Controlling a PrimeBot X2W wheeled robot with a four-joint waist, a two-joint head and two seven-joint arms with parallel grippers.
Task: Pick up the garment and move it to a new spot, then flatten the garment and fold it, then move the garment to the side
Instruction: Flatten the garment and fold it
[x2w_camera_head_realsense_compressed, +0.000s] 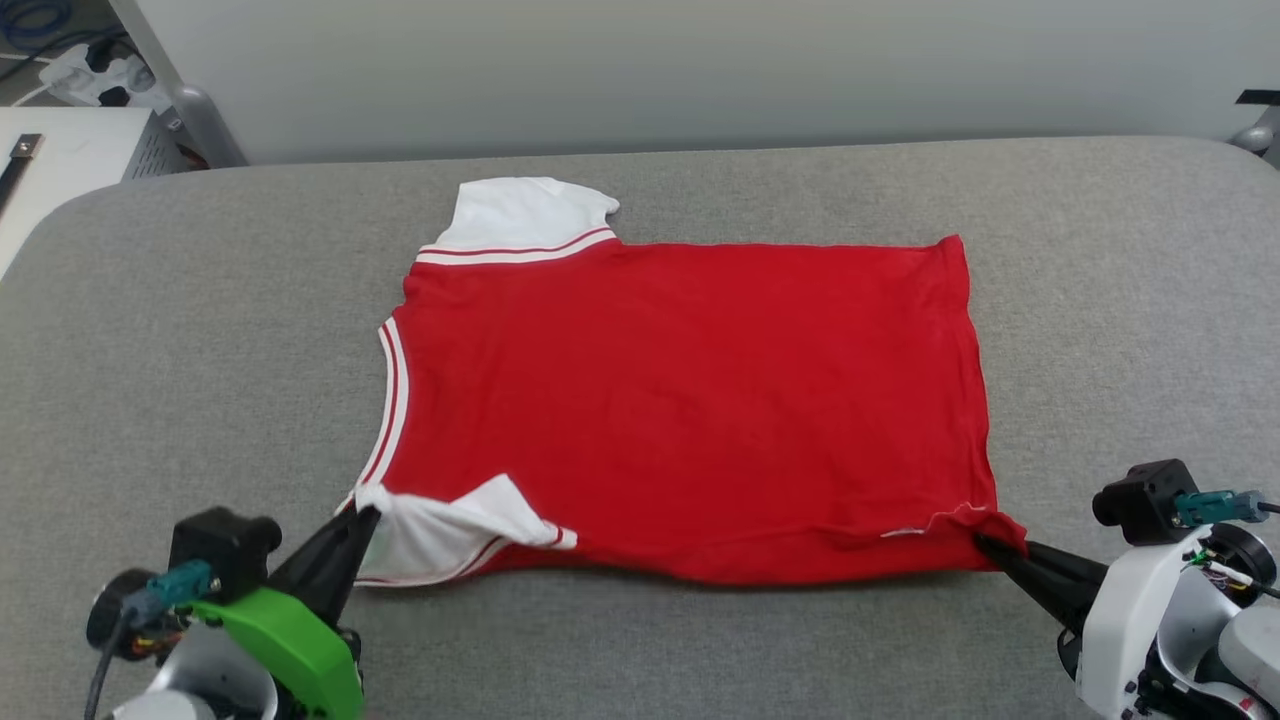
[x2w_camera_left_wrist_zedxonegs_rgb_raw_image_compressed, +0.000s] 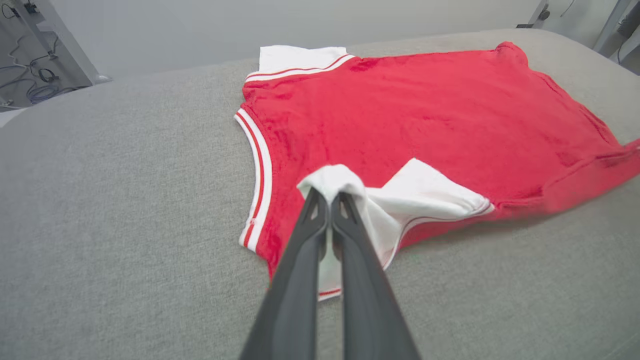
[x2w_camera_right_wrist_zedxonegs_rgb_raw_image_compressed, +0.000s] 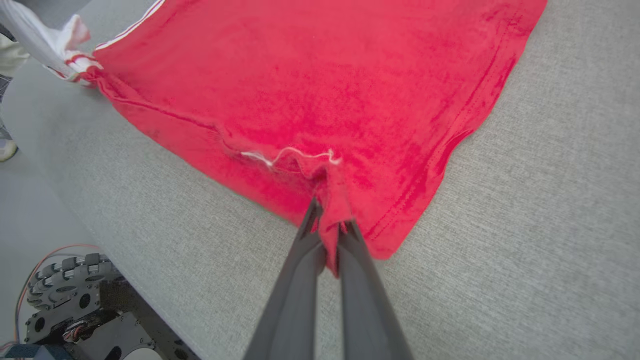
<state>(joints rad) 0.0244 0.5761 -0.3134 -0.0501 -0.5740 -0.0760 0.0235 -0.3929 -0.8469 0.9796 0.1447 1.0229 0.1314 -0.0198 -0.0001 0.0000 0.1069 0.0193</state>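
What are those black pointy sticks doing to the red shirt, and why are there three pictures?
It is a robot with two arms. Each arm ends in a pincer made of two long dark fingers. One picture comes from a camera on the robot's head, looking down. The other two come from small cameras on its wrists, looking along the fingers.

A red shirt with white sleeves lies spread on a soft grey surface. The left pincer is shut on the near white sleeve. The right pincer is shut on the shirt's near bottom corner. So the robot holds the shirt's near edge at both ends.
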